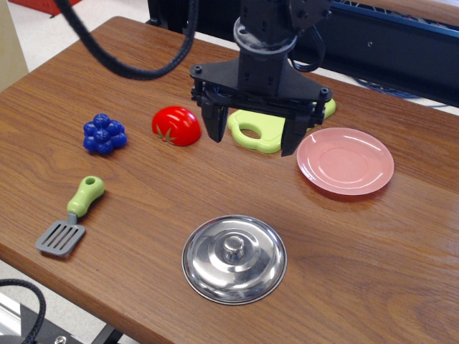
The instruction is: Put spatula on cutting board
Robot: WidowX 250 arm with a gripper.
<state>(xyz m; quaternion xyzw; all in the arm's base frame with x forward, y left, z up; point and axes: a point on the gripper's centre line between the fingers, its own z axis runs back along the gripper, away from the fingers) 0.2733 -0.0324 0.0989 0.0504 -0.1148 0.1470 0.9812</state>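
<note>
Nothing of the job is done yet, as I judge it. My fingers (253,136) hang spread wide and empty above the far side of the surface (143,193), partly hiding the cutting board (259,133), whose handle-hole end shows between them. The spatula (72,216) lies flat near the front left edge, well apart from me, handle pointing away from the edge, blade toward it. Everything remains: cross over past the tomato (176,125), grip the handle, lift, and carry it to the board.
</note>
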